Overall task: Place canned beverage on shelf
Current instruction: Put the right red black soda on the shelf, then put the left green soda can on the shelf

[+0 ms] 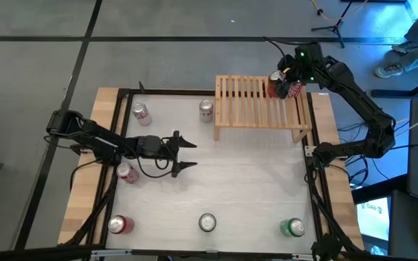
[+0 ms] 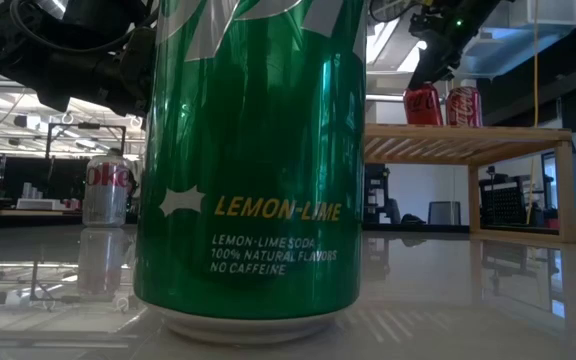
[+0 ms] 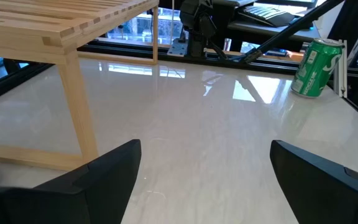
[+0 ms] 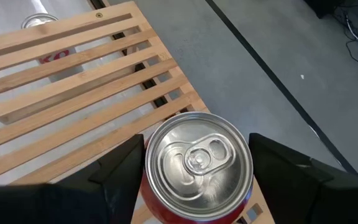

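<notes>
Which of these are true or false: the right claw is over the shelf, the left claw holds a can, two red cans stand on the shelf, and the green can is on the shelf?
1. The right claw is at the shelf, around a red can. True.
2. The left claw holds a can. False: it is open and empty above the table.
3. Two red cans stand on the shelf. True, in the low view.
4. The green can is on the shelf. False: it stands on the table.

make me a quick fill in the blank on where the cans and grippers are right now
1. The right gripper is over the far right corner of the ____.
2. A ____ can sits between its fingers.
3. The left gripper holds ____.
4. The can at the table's near right corner is ____.

Missing words: shelf; red; nothing; green
</notes>
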Controlling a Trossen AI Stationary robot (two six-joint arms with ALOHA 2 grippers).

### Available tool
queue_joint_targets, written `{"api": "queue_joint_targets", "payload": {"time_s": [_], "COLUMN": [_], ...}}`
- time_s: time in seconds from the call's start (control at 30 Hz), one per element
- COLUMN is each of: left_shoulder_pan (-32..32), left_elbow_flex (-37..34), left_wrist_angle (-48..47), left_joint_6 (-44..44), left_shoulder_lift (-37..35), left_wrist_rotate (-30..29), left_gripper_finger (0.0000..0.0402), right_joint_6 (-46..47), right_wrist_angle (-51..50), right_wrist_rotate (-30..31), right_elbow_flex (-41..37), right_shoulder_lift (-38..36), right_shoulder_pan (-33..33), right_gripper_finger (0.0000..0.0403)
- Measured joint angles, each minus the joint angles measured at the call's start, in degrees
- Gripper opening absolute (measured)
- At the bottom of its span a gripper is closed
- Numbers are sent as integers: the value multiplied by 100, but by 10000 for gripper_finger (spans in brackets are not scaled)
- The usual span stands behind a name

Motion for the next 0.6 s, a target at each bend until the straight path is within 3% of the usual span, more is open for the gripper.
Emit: {"api": "queue_joint_targets", "payload": {"time_s": [0.6], "left_shoulder_pan": [0], "left_elbow_flex": [0], "left_wrist_angle": [0], "left_joint_6": [-101], "left_shoulder_lift": [0], "left_wrist_rotate": [40], "left_gripper_finger": [347], "right_joint_6": [14], "right_wrist_angle": [-78], "right_wrist_rotate": [297], "right_elbow_flex": [0], "right_shoulder_lift": [-291], "right_shoulder_pan": [0], "right_gripper_finger": [330]}}
